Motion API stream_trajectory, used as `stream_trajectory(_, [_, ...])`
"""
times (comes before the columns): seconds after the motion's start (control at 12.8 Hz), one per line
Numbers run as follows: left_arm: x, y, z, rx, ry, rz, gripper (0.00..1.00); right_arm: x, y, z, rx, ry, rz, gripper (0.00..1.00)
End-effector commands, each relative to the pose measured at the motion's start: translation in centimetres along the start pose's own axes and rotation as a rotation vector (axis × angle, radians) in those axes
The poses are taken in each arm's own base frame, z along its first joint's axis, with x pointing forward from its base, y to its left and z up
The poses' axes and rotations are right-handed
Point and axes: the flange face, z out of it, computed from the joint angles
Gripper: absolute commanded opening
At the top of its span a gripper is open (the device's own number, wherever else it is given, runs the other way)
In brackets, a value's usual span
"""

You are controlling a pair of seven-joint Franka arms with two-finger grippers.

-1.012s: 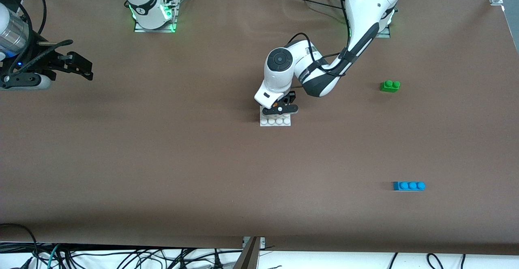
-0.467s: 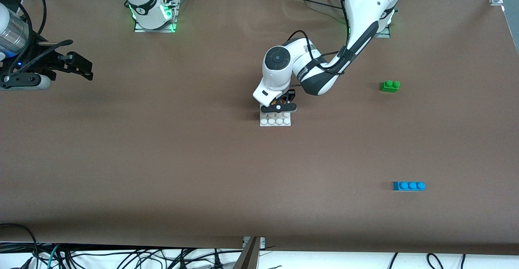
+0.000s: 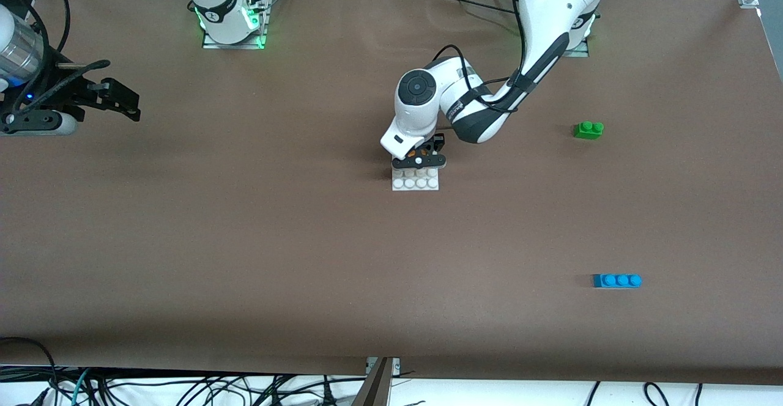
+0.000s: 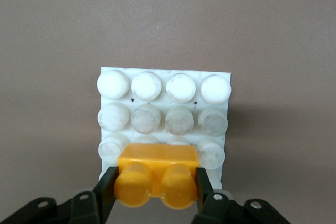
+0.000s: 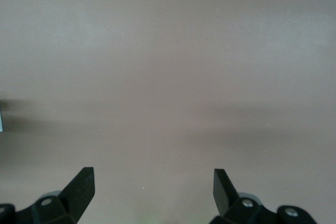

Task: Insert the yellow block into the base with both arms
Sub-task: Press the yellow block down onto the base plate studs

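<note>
yellow block: studs up, seemingly over base edge | base: white, flat, mid-table

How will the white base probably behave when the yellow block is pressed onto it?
The base looks like a stiff, flat plate, so it should not bend. It seems light and lies loose on the table, so it may slide. The right gripper is open, not steadying it.

A high camera across the table faces both robot bases and takes in the whole brown surface. The left wrist camera looks straight down, close over the base and the yellow block, the spot seen mid-table from the front. The right wrist camera looks down on bare tabletop near the right arm's end.
</note>
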Motion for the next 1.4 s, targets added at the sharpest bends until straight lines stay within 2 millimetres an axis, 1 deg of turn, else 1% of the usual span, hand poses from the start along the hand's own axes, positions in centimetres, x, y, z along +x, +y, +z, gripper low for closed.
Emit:
stream_trajectory(0.0, [0.2, 0.1, 0.1, 0.004, 0.029, 0.035, 0.17, 0.0, 0.1, -0.1, -0.006, 0.003, 0.012, 1.0])
stream_trajectory(0.23, [0.4, 0.0, 0.2, -0.003, 0.035, 0.05, 0.17, 0.0, 0.1, -0.1, -0.006, 0.003, 0.012, 1.0])
stream_trajectory(0.55, [0.3, -0.2, 1.5, 0.011, 0.028, 0.06, 0.17, 0.0, 0.1, -0.1, -0.006, 0.002, 0.012, 1.0])
stream_trajectory(0.86, [0.3, -0.2, 1.7, 0.015, 0.034, 0.066, 0.17, 0.0, 0.1, -0.1, -0.006, 0.002, 0.011, 1.0])
stream_trajectory(0.93, [0.3, -0.2, 1.6, 0.015, 0.035, 0.051, 0.3, 0.0, 0.1, -0.1, -0.006, 0.002, 0.011, 1.0])
stream_trajectory(1.01, [0.4, -0.3, 1.3, 0.014, 0.033, 0.031, 0.85, 0.0, 0.1, 0.0, -0.006, 0.0, 0.012, 1.0])
stream_trajectory(1.09, [0.5, -0.4, 1.2, 0.017, 0.032, 0.022, 1.0, -0.1, 0.1, -0.1, -0.006, -0.001, 0.013, 1.0])
stream_trajectory(1.17, [0.5, -0.4, 0.8, 0.015, 0.033, 0.017, 1.0, -0.2, 0.0, 0.0, -0.007, -0.012, 0.006, 1.0])
stream_trajectory(1.32, [0.7, -0.5, -0.7, 0.015, 0.041, 0.008, 1.0, -0.9, 0.1, 0.5, -0.01, -0.064, 0.009, 1.0])
